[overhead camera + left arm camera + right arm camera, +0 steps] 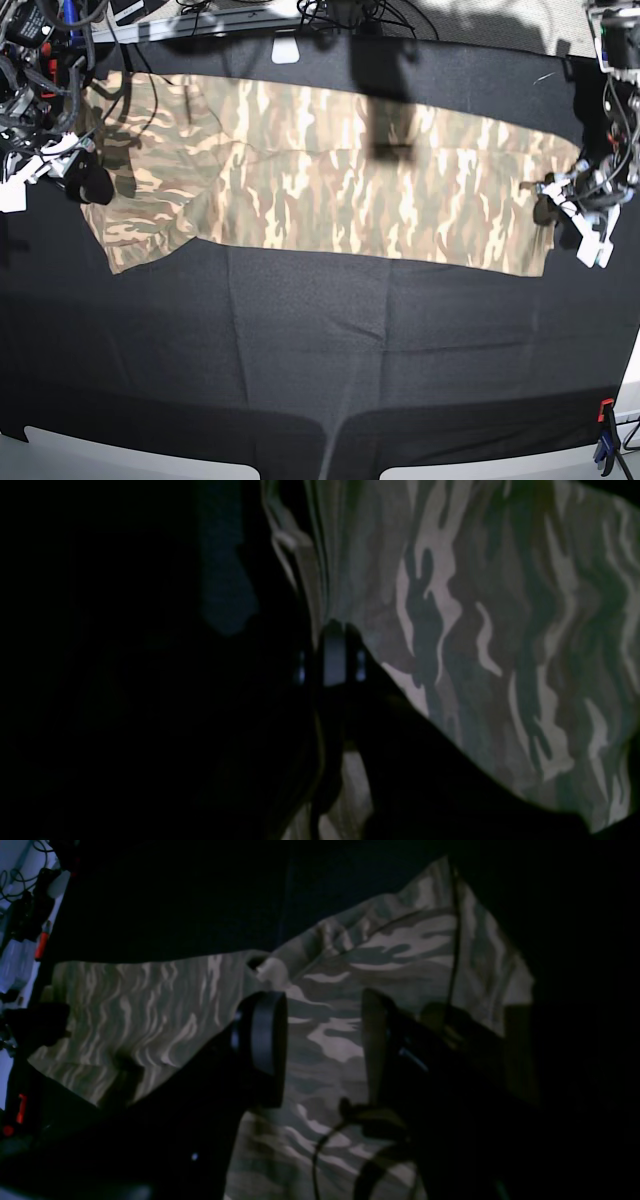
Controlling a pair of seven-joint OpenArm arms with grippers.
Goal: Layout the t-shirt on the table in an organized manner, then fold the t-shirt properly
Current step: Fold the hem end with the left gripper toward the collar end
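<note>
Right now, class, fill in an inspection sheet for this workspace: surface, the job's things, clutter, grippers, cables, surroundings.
Surface: table draped in black cloth, front half bare.
Job's things: t-shirt lying as a long strip across the far half of the table, camouflage print up, one sleeve spread at the base view's left end.
Clutter: small white tag on the cloth beyond the shirt.
Grippers: left gripper shut on the t-shirt edge at the base view's right end; right gripper open, over the shirt at the other end.
Cables: tangle in the far corner behind the right arm.
Surroundings: red and blue clamp on the near table edge.
</note>
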